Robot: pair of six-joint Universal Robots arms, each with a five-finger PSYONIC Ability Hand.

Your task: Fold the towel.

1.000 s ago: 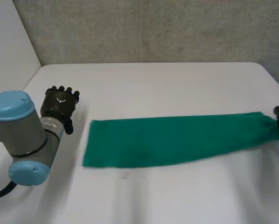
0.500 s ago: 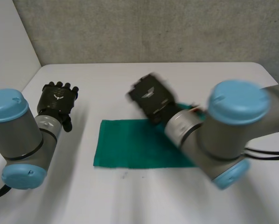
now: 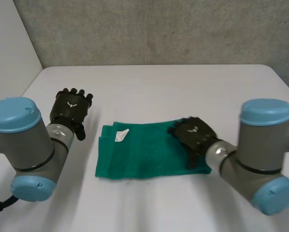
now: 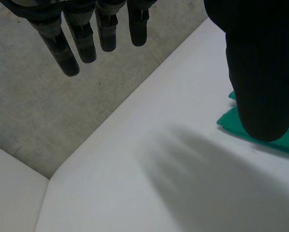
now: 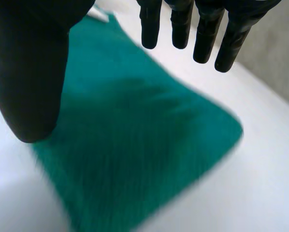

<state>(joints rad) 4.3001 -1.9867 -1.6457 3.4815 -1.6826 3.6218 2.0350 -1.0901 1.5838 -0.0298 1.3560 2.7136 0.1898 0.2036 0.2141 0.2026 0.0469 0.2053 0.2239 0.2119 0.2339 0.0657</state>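
The green towel [image 3: 144, 153] lies folded in the middle of the table, with a small white tag [image 3: 121, 135] showing near its left edge. My right hand [image 3: 195, 137] hovers over the towel's right edge. In the right wrist view its fingers [image 5: 181, 24] are straight and apart from the thumb, holding nothing, and the towel [image 5: 135, 154] lies below the palm. My left hand [image 3: 72, 108] is open above bare table, a little left of the towel. In the left wrist view a corner of the towel [image 4: 280, 146] shows beside its thumb [image 4: 260, 72].
The white table [image 3: 149, 87] ends at a grey wall [image 3: 159, 29] at the back and a white panel [image 3: 9, 43] at the left. Both arms' grey joints with blue caps stand at the near corners.
My right hand carried the towel's right end over to the left, halving the long strip. It then let go and drew back to the right edge. The left hand barely shifted.
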